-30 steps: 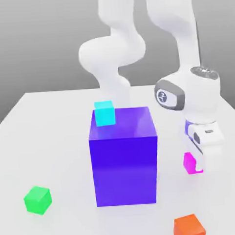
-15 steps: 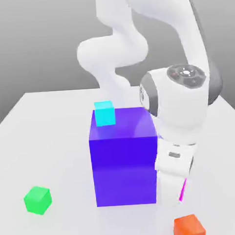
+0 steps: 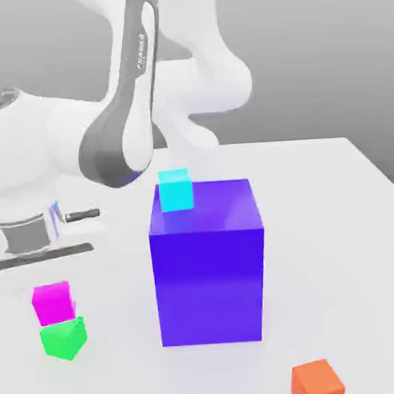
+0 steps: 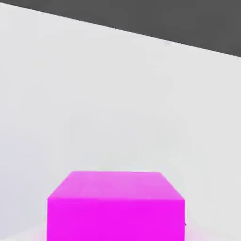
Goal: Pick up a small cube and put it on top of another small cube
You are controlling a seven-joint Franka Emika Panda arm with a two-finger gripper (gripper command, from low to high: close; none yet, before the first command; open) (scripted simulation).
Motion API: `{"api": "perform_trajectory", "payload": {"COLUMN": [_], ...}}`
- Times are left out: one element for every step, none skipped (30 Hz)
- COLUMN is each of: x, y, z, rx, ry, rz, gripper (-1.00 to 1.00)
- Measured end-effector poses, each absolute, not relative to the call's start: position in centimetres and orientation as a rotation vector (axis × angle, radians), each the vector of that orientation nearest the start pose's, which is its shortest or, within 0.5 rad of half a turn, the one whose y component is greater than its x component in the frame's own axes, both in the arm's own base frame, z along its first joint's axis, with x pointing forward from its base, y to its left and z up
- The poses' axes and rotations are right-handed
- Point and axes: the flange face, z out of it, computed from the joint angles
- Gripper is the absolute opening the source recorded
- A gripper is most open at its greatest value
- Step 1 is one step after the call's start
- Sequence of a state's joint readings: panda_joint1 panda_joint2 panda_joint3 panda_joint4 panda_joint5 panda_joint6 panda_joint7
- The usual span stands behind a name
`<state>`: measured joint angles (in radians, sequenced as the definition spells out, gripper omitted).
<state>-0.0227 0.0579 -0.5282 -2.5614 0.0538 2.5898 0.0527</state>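
Contents of the white counter (image 3: 333, 225), listed from the exterior view's left to its right.

1. Gripper (image 3: 55, 301): at the far left under the white arm (image 3: 122, 131), pressed together on the magenta cube.
2. Magenta cube (image 3: 52, 301): small, held just above the green cube, seemingly touching its top and slightly off-centre; in the hand view it sits close to the camera (image 4: 115, 207) against the bare counter (image 4: 117, 103).
3. Green cube (image 3: 64, 338): small, resting on the counter directly under the magenta one.
4. Blue-purple block (image 3: 208, 265): large, upright, mid-counter.
5. Cyan cube (image 3: 175, 190): small, on the block's top, near its back left corner.
6. Orange cube (image 3: 316, 380): small, near the front edge, well apart from the block.
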Motion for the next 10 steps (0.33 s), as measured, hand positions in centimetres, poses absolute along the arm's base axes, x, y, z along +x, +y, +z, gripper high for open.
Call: {"api": "perform_trajectory", "payload": {"x": [37.2, 36.9, 36.8, 36.8, 36.7, 36.6, 36.6, 36.6, 36.6, 36.6], "y": [-23.8, -23.5, -23.4, -23.4, -23.4, -23.4, -23.4, -23.4, -23.4, -23.4], "z": [24.4, 23.7, 22.8, 21.7, 20.6, 19.4, 18.4, 18.4, 18.4, 18.4], "rx": [-2.970, -2.971, -2.972, -2.971, -2.972, -2.972, -2.972, -2.972, -2.972, -2.972], "ry": [1.017, 1.014, 1.012, 1.012, 1.013, 1.014, 1.015, 1.015, 1.015, 1.015], "rz": [0.017, 0.009, 0.005, 0.002, 0.001, 0.001, 0.001, 0.001, 0.001, 0.001], "gripper": [-1.00, -1.00, -1.00, -1.00, -1.00, -1.00, 1.00, 1.00, 1.00, 1.00]}}
